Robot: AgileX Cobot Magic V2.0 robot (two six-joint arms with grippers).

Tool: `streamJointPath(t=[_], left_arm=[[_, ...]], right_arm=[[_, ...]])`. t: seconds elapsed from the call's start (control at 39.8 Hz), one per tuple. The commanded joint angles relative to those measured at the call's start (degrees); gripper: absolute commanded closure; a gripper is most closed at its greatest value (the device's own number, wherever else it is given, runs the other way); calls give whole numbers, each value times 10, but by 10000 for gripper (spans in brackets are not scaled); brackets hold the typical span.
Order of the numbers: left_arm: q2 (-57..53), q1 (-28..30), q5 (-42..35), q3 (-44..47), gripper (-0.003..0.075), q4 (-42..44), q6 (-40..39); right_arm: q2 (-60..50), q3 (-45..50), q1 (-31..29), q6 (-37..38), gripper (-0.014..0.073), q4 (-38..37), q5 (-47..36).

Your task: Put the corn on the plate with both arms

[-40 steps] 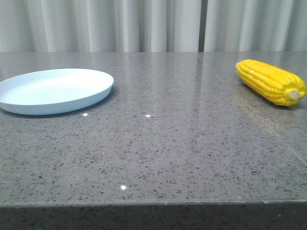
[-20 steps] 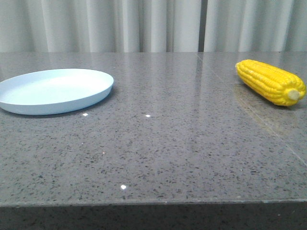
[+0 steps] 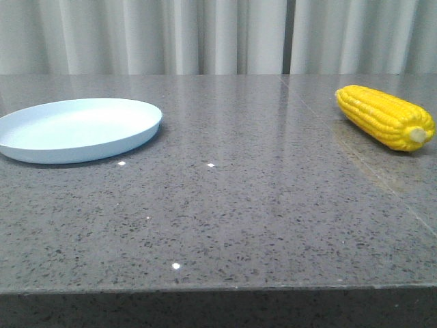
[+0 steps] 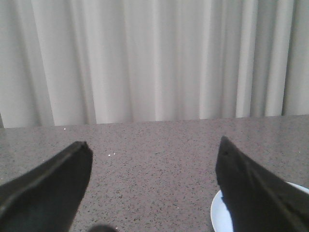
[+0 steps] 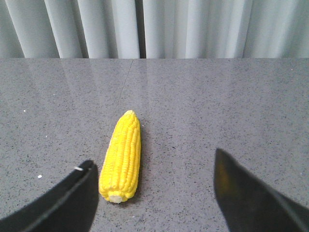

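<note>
The yellow corn [image 3: 386, 117] lies on the grey stone table at the right, its pale stub end toward the front. The pale blue plate [image 3: 76, 129] sits at the left, with nothing on it. Neither gripper shows in the front view. In the right wrist view the right gripper [image 5: 153, 166] is open and empty, and the corn [image 5: 122, 155] lies on the table just ahead of it, close to one finger, stub end toward it. In the left wrist view the left gripper [image 4: 153, 152] is open and empty, and a sliver of the plate [image 4: 221, 216] shows beside one finger.
The grey speckled table [image 3: 239, 205] has a front edge near the bottom of the front view. A pale pleated curtain [image 3: 218, 34] hangs behind the table. A seam in the stone runs past the corn on the right.
</note>
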Motion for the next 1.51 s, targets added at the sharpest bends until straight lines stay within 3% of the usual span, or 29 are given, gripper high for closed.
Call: streamJointPath(t=[0.0, 0.23, 0.4, 0.63, 0.88, 1.03, 1.31, 1.48], left_arm=[[7, -1, -51, -21, 154, 0, 0], [15, -1, -47, -25, 154, -10, 0], [93, -24, -18, -78, 154, -27, 0], [249, -94, 139, -204, 155, -27, 0], [419, -98, 339, -350, 156, -29, 0], [517, -98, 421, -416, 156, -56, 0], [637, -98, 440, -452, 159, -87, 0], [667, -98, 427, -453, 301, -88, 0]], right_arm=[[7, -20, -1, -6, 22, 0, -48], [7, -20, -1, -6, 22, 0, -48], [7, -20, -1, -6, 22, 0, -48], [7, -20, -1, -6, 22, 0, -48], [7, -20, -1, -6, 22, 0, -48], [7, -20, -1, -6, 22, 0, -48], [7, -20, -1, -6, 22, 0, -48], [7, -20, -1, -6, 22, 0, -48]])
